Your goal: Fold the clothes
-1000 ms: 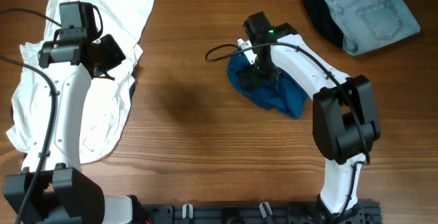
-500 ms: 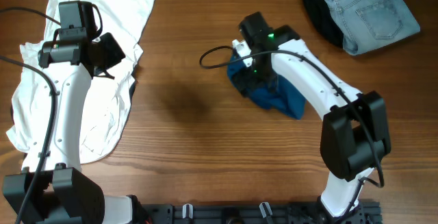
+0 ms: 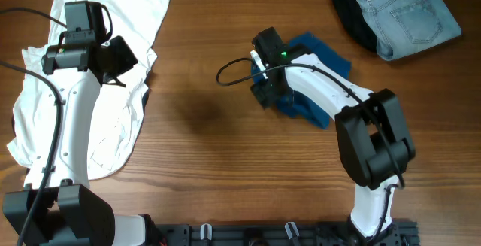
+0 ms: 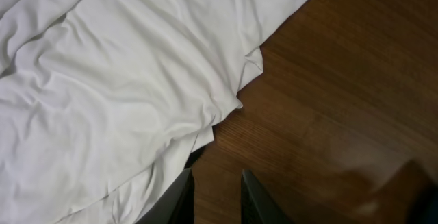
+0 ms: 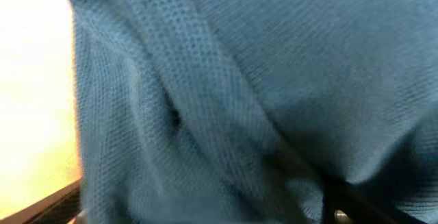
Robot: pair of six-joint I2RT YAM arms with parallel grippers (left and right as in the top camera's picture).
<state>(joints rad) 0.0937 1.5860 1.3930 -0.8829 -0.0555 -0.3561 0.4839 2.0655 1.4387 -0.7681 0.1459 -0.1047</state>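
A dark-blue T-shirt (image 3: 319, 69) lies bunched on the wooden table right of centre. My right gripper (image 3: 269, 88) is down on its left edge. In the right wrist view the blue knit (image 5: 239, 80) fills the frame at close range, and the fingers sit wide apart at the bottom corners, open, with cloth bulging between them. The white shirt (image 3: 128, 20) is spread out at the left. My left gripper (image 4: 216, 176) hovers at its right edge, narrowly open over bare wood, with nothing between its fingers.
Folded light-blue jeans (image 3: 406, 9) rest on a dark garment (image 3: 347, 9) at the back right corner. A black cable (image 3: 229, 73) loops out left of the right wrist. Bare wooden table (image 3: 203, 141) lies between the two arms.
My right gripper has moved slightly left and toward the front across the blue shirt. Part of the shirt now spreads out toward the back right. The left arm has not moved.
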